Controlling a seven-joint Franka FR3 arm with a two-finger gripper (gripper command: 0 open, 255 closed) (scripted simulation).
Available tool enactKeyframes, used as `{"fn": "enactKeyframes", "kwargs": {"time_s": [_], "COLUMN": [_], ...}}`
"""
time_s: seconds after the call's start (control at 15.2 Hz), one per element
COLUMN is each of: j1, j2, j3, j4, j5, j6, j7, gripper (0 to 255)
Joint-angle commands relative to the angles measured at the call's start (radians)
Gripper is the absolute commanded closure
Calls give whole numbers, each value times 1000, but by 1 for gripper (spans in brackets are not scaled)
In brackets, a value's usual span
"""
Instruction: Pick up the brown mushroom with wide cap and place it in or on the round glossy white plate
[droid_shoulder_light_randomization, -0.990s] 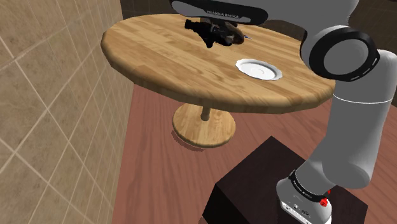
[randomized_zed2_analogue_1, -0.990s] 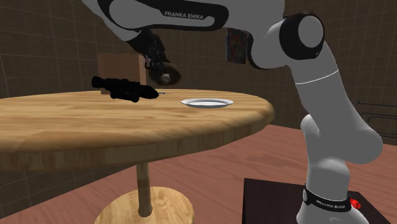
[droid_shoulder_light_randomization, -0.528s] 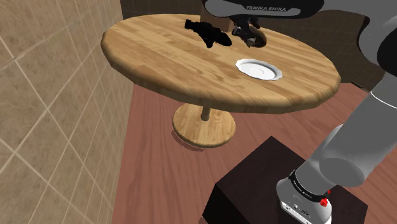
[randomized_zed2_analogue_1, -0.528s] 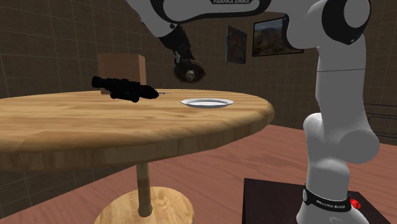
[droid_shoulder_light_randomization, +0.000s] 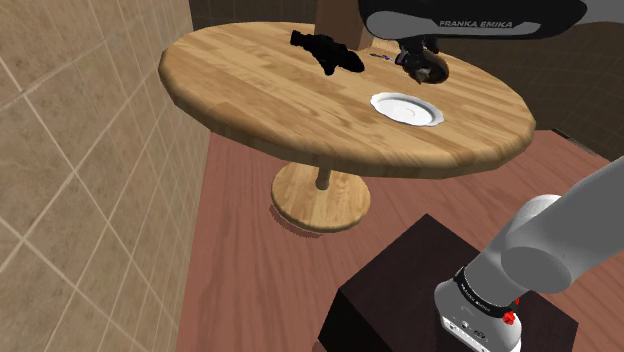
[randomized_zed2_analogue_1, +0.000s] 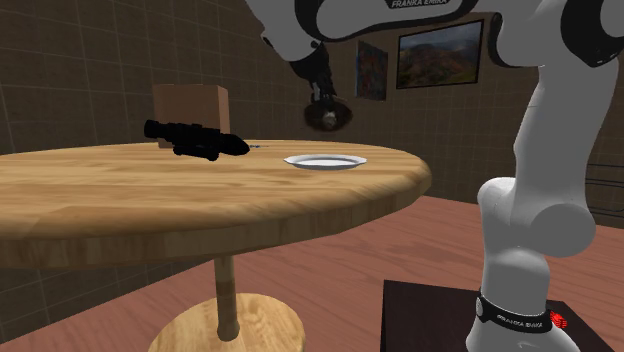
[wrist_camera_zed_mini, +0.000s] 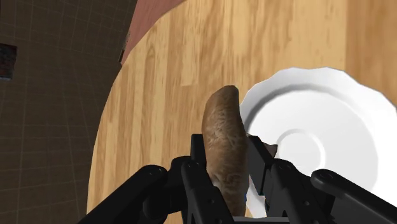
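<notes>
Noted claw pinched tight on brown mushroom across its wide cap, aloft over table at about 12 o'clock of white plate in shoulder view; judged light, soft, easily bruised, best gripped gently by cap faces.

My pincer, closed around the brown mushroom, hangs in open air above the round table. The way down to the white plate is free, with its shallow face bare and bare wood all round its rim. The obstacles are a black object lying on the wood well apart from the plate, toward the shoulder view's left, and a brown box behind it, both clear of the space between me and the plate.
</notes>
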Motion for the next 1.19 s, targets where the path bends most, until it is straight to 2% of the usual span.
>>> {"fn": "enactKeyframes", "kwargs": {"time_s": [0.0, 0.86, 1.12], "j1": [1, 5, 4], "j2": [-11, -24, -24], "j3": [-3, -15, -14], "j4": [-34, -210, -210], "j5": [10, 57, 57], "j6": [18, 139, 139], "j7": [18, 136, 136], "gripper": [255, 255, 255]}}
